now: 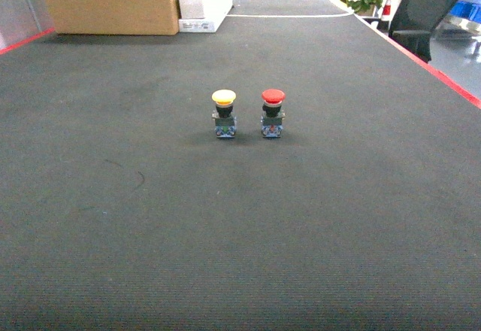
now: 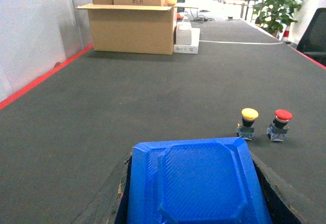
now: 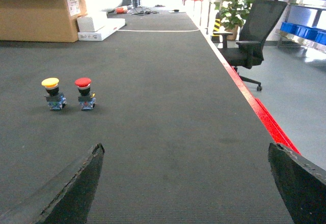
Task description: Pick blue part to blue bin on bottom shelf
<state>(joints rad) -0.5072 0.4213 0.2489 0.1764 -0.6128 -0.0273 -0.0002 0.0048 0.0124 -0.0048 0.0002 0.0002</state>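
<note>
Blue fills the bottom of the left wrist view: a blue part (image 2: 196, 183) sits between the left jaws, so the left gripper (image 2: 196, 193) is holding it. The part is a flat plastic piece with cut corners and a raised middle. It hangs over the dark surface (image 1: 113, 218), with no bin under it.

So the picking-up step looks done. Carrying the part to the blue bin is still left. No steel rack with rollers and no bottom shelf shows close by in any view. Some blue bins (image 3: 308, 30) sit on a rack far off at 2 o'clock in the right wrist view, past an office chair (image 3: 252, 35). I cannot tell if that is the right place.

In the middle of the surface stand two push buttons, just beside each other and upright. The yellow button (image 1: 224, 113) is on the left, at 9 o'clock from the red button (image 1: 272, 112).

The right gripper (image 3: 183, 183) has wide jaws with nothing between them.

Writing: a cardboard box (image 2: 132, 28) at 11 o'clock in the left wrist view has a smaller box on top that reads "#CH". Other labels are too small to read.
</note>
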